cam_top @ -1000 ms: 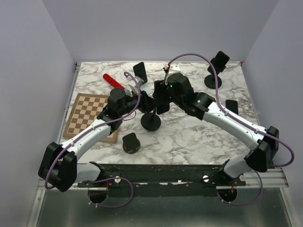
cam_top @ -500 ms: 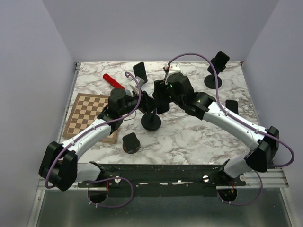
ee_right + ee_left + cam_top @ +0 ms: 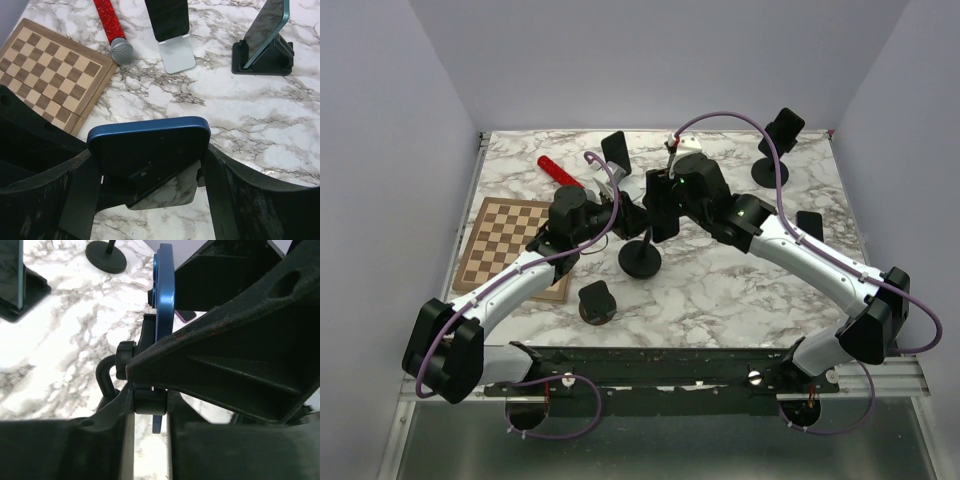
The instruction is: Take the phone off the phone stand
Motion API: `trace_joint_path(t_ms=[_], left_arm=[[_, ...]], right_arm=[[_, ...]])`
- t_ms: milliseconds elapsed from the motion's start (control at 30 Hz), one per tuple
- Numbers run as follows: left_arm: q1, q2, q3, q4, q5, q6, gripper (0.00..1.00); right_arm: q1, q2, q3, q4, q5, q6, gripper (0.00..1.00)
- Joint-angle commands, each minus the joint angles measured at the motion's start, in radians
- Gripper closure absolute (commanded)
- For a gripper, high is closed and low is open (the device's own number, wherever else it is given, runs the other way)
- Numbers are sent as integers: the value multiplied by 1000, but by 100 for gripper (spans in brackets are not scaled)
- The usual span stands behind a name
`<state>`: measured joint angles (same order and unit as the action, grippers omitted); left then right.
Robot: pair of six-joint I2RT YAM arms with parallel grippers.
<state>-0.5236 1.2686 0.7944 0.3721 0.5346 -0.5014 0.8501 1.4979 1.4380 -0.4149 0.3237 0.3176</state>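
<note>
Glass and metal are to be expected of the phone [image 3: 150,145] — a stiff, flat slab, judged light, with smooth rounded edges that are likely slippery and a face that would not take a fall well. It is seen upright over the middle of the counter [image 3: 240,110], seated in the cradle of the phone stand [image 3: 640,258], its dark screen turned toward the right wrist camera.

The right pincer [image 3: 151,159] is closed across the phone's width, one finger pressed to each side edge a little below the top corners. The left pincer [image 3: 150,410] is clamped on the stand's black neck joint just under the cradle, where the phone is seen edge-on above it.

The side edges are judged the proper place to be held: the slab will not yield there, and screen and back are left untouched. A firm squeeze is called for, since so little surface is offered and the finish may let it slide.

The stand looks top-heavy, with a thin stem on a small round base, so it is likely to be dragged or tipped if the cradle holds tight — hence the bracing at its neck. Whether the cradle is sprung cannot be told. A straight lift along the cradle's line is judged safest. The chessboard [image 3: 55,65] and the red microphone [image 3: 111,30] lie well apart.
</note>
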Motion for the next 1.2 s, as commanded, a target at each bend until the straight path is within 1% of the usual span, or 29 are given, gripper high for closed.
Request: trace_joint_path(t_ms=[0, 33, 100, 133, 300, 333, 367, 400, 467, 567, 767, 900, 1100, 1167], left_arm=[[-9, 3, 50, 16, 5, 38, 99], [-9, 4, 49, 12, 3, 49, 100], [-9, 6, 48, 14, 19, 72, 100], [-9, 6, 46, 13, 21, 79, 100], [-9, 3, 26, 26, -9, 58, 100], [-7, 1, 15, 53, 5, 50, 100], [-7, 4, 9, 80, 28, 40, 100], [-7, 9, 9, 92, 51, 33, 100], [-7, 26, 12, 138, 123, 20, 100], [-7, 43, 18, 168, 193, 19, 100], [-7, 72, 34, 152, 234, 53, 100], [-7, 81, 37, 135, 245, 98, 100], [12, 144, 61, 139, 290, 101, 100], [21, 152, 69, 123, 284, 109, 100]], right_arm=[[-1, -26, 54, 68, -8, 15, 99], [-13, -28, 51, 68, -27, 8, 99], [-83, -41, 36, 73, -116, -4, 99], [-100, -54, 21, 82, -129, -34, 99], [-120, -105, -40, 114, -84, -212, 99], [-121, -120, -62, 126, -87, -249, 99], [-120, -142, -106, 176, -91, -282, 99], [-121, -157, -137, 198, -119, -306, 100], [-136, -177, -190, 265, -211, -350, 99], [-156, -158, -195, 288, -312, -361, 99], [-259, -107, -134, 276, -702, -341, 100], [-287, -52, -83, 218, -873, -353, 99], [-289, -7, -42, 184, -1013, -363, 99], [-289, -5, -43, 181, -1043, -357, 99]])
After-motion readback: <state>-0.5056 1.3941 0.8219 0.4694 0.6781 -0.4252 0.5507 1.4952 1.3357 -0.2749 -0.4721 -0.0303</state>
